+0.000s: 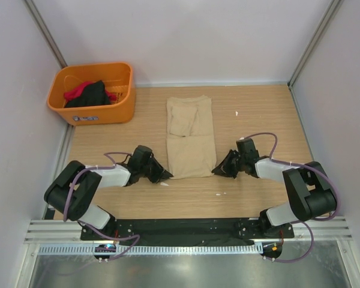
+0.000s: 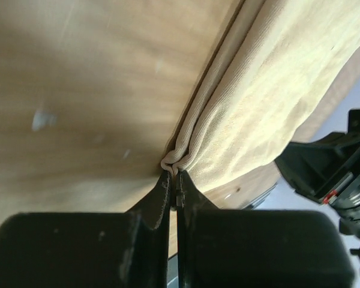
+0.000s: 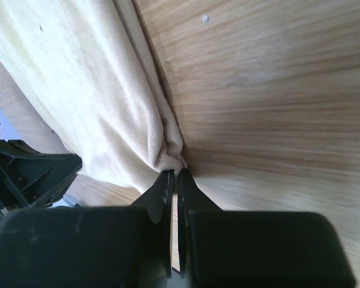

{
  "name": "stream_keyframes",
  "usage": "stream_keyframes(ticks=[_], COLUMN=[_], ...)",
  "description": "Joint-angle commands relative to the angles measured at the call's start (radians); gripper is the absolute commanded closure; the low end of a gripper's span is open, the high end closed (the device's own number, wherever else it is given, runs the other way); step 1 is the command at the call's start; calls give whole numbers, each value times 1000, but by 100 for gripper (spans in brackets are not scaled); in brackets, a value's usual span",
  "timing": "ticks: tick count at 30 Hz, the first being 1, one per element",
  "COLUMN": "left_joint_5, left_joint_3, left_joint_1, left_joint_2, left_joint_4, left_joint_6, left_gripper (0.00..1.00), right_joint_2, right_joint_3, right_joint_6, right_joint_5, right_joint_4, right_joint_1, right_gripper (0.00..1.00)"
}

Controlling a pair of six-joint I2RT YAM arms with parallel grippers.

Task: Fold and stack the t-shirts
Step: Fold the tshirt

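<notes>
On the table [image 1: 258, 114], mid-frame, the tan t-shirt [image 1: 191, 138] lies with both near corners in our grip.
Its long axis runs up the frame, away from us. The left gripper [image 1: 166, 174] at its lower-left corner and the right gripper [image 1: 216, 171] at its lower-right are each clamped tight on bunched cloth, apparently several layers, and equally near. We judge the hem must travel upward.

A tan t-shirt [image 1: 191, 139] of soft, matt, finely ribbed cloth lies on a table [image 1: 258, 114] of smooth, pale wood. The basket [image 1: 111, 113] is smooth orange plastic, holding a black shirt [image 1: 91, 95] and a red shirt [image 1: 77, 91] of matt cloth. The left gripper [image 2: 174, 174] and right gripper [image 3: 177, 171] are matt black.
</notes>
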Motion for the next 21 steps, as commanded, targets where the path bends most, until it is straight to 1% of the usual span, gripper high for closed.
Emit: stream_keyframes(ticks=[1, 8, 12, 15, 21], left_joint_5=[-32, 4, 26, 41, 52], left_joint_3=[-67, -200, -202, -205, -207], left_joint_1=[-28, -29, -31, -31, -34], left_joint_2=[-66, -200, -231, -240, -270], left_joint_4=[-99, -108, -117, -134, -151], left_joint_6=[36, 45, 69, 69, 69], left_gripper=[100, 100, 100, 100, 100], right_joint_2=[-19, -85, -150, -179, -200], right_joint_3=[7, -76, -105, -140, -148], right_joint_6=[-49, -52, -70, -58, -61], right_joint_5=[-26, -32, -17, -35, -46], right_joint_4=[-83, -94, -146, -136, -143], right_joint_1=[1, 12, 17, 26, 50], right_gripper=[99, 99, 99, 99, 99])
